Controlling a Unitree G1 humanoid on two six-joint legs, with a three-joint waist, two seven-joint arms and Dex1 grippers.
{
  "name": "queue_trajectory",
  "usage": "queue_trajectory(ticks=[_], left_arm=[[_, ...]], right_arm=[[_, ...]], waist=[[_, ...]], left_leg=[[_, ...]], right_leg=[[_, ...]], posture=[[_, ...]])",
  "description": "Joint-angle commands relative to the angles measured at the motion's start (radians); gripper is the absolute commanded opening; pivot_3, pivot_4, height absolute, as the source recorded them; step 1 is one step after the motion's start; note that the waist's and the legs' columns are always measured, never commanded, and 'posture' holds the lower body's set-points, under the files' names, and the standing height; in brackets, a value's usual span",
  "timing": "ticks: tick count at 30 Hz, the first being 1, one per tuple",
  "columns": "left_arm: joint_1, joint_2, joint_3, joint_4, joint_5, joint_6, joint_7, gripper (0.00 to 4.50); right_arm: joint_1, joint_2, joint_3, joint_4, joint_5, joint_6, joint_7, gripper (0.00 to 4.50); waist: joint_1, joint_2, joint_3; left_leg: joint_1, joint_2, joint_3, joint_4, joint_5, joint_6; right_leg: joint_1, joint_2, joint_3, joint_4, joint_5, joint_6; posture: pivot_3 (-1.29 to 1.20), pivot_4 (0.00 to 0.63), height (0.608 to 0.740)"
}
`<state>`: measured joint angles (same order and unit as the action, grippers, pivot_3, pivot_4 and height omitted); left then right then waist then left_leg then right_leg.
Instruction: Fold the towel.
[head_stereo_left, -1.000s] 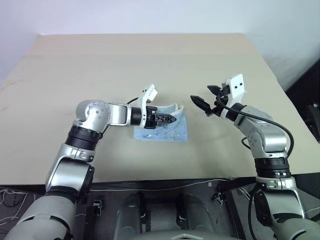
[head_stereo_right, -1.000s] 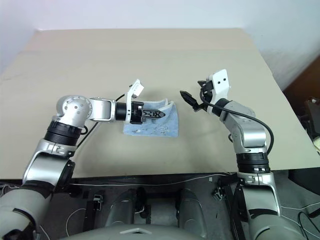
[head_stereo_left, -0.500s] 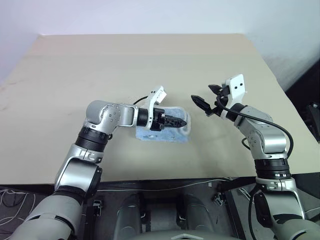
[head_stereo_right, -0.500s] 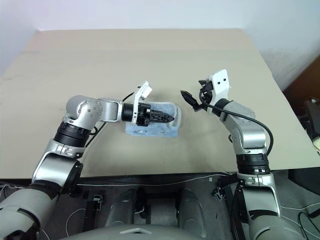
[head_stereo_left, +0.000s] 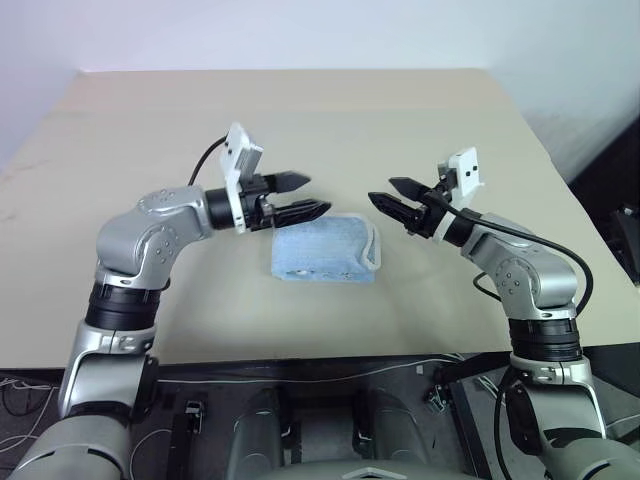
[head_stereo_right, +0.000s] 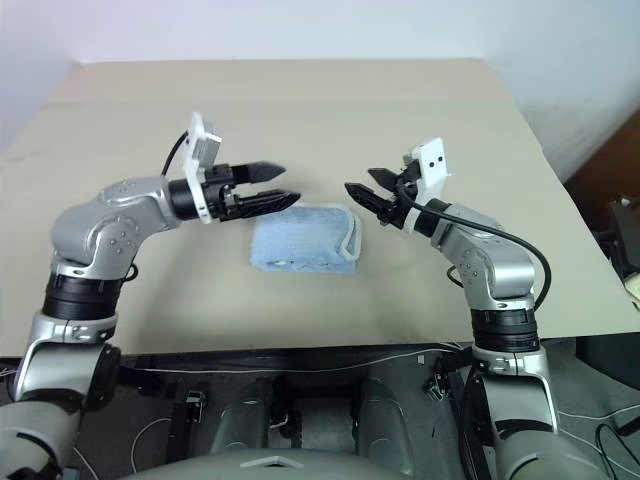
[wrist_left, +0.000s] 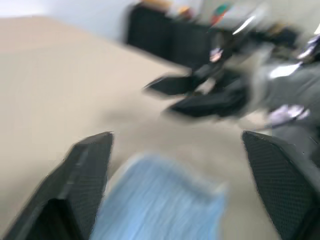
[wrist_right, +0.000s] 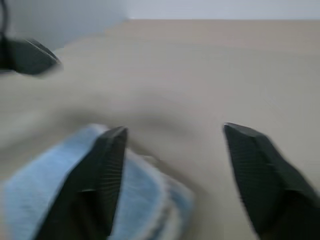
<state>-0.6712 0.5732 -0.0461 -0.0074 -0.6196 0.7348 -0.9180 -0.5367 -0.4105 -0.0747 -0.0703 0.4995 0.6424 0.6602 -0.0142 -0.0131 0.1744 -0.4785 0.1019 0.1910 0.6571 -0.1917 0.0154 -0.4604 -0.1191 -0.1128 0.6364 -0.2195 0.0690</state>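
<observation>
I see one towel (head_stereo_left: 323, 250), light blue, folded into a small thick rectangle, lying flat on the one tan table (head_stereo_left: 300, 110), near the front edge and between my two arms; its whitish border curls along the side toward my right arm; my left gripper (head_stereo_left: 305, 196) hangs above the table just beside the towel's far left corner, fingers spread, pinching nothing; my right gripper (head_stereo_left: 395, 199) hangs just off the towel's right side, its two black fingers parted and empty; both point toward each other.
</observation>
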Motion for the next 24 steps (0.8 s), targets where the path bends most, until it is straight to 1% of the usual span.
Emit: queue_trajectory(ticks=[1,3,5,6,9,14,18,22,24], left_arm=[[0.074,0.034,0.001,-0.062,0.024,-0.037,-0.039,2.89],[0.114,0.037,0.011,-0.072,0.037,-0.061,-0.038,2.24],[0.132,0.034,0.005,-0.075,0.059,-0.084,-0.035,1.49],[0.134,0.03,-0.003,-0.083,0.062,-0.089,-0.041,1.14],[0.116,0.006,-0.024,-0.082,0.07,-0.109,-0.06,0.05],[0.081,-0.001,-0.129,0.002,0.201,-0.237,-0.12,0.02],[0.074,-0.052,-0.157,0.139,0.281,-0.344,-0.108,0.02],[0.133,-0.065,-0.176,0.196,0.317,-0.391,-0.132,0.02],[0.18,-0.047,-0.206,0.202,0.366,-0.401,-0.129,0.02]], right_arm=[[0.019,0.019,0.016,-0.067,0.046,0.013,0.025,1.8],[0.03,0.03,0.021,-0.081,0.07,0.03,0.034,1.12],[0.042,0.043,0.034,-0.095,0.087,0.042,0.044,0.34],[0.045,0.052,0.041,-0.1,0.096,0.05,0.046,0.03],[0.023,0.077,0.052,-0.071,0.108,0.069,0.041,0.0],[-0.029,0.097,0.118,0.051,0.032,0.031,0.053,0.0],[-0.044,0.132,0.151,0.15,-0.007,-0.016,0.069,0.0],[0.001,0.157,0.178,0.242,-0.053,-0.075,0.09,0.0],[0.041,0.164,0.196,0.237,-0.059,-0.085,0.109,0.0]], waist=[[-0.001,0.0,0.0],[0.002,0.0,0.0],[0.003,0.0,0.0],[0.003,0.0,0.0],[0.001,0.0,0.0],[0.0,0.0,0.0],[-0.001,0.0,0.0],[-0.003,0.001,0.0],[-0.003,0.001,0.0]], left_leg=[[0.0,0.0,0.0,0.0,0.0,0.0],[-0.001,0.0,0.0,0.001,0.0,0.0],[-0.002,0.0,-0.001,0.002,-0.001,0.001],[-0.002,0.0,-0.001,0.003,-0.001,0.001],[-0.001,0.001,-0.001,0.004,-0.002,0.002],[-0.001,0.001,0.0,0.004,-0.002,0.002],[-0.001,0.001,0.0,0.003,-0.002,0.002],[-0.002,0.001,0.001,0.004,-0.001,0.002],[-0.002,0.001,0.001,0.004,-0.001,0.002]], right_leg=[[0.0,0.0,0.0,0.0,0.0,0.0],[-0.001,0.0,0.0,0.0,-0.001,-0.002],[0.0,0.0,0.0,0.0,-0.002,-0.003],[0.0,0.0,0.0,0.0,-0.002,-0.003],[0.0,0.0,0.0,0.0,-0.002,-0.004],[0.0,0.0,0.0,0.0,-0.002,-0.004],[-0.001,0.0,0.0,0.0,-0.002,-0.004],[-0.001,0.0,0.0,0.0,-0.001,-0.003],[-0.001,0.0,0.0,0.0,-0.002,-0.003]], posture=[[0.0,0.15,0.692],[0.0,0.15,0.692],[0.0,0.15,0.692],[0.0,0.15,0.692],[0.0,0.15,0.692],[0.0,0.15,0.692],[0.0,0.15,0.692],[0.0,0.15,0.692],[0.0,0.15,0.692]])
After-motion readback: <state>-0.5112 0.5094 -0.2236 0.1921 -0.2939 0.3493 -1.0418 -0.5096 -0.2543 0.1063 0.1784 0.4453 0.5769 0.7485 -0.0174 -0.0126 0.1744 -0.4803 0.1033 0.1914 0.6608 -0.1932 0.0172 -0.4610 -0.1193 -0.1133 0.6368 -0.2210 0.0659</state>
